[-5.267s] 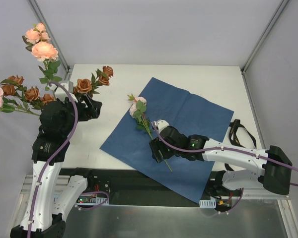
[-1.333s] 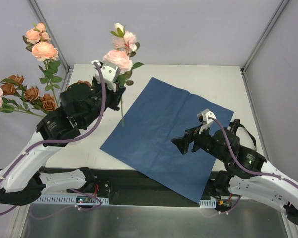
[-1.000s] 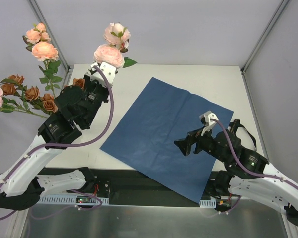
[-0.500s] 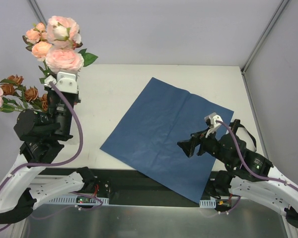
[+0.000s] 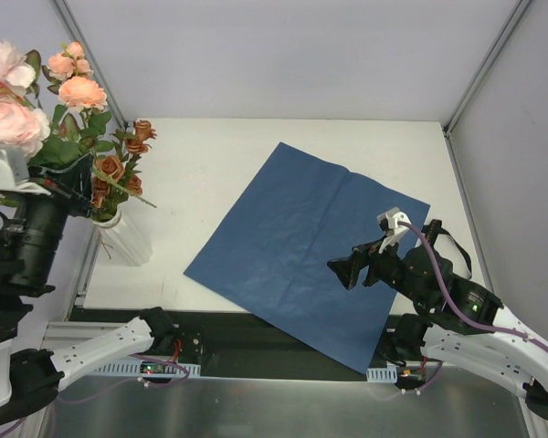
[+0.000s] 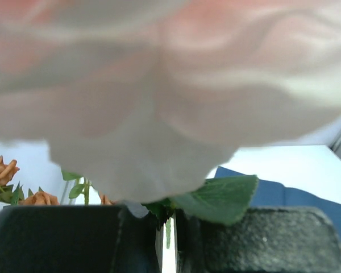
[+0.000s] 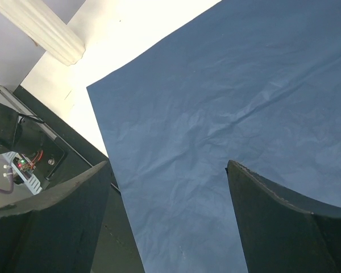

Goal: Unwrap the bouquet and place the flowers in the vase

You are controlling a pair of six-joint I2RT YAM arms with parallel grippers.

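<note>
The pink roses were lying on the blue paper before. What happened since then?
The left gripper, shut on their stem, carried the pink roses leftward off the blue paper, over near the flowers in the vase. The right gripper, open, drew back toward the paper's far right corner. The paper stayed flat.

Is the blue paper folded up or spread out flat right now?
Spread out. The blue paper lies as one open sheet on the table, its four corners visible, with only faint creases across it.

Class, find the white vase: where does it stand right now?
In the top view the vase stands near the table's left front corner, left of the blue paper, holding roses.
</note>
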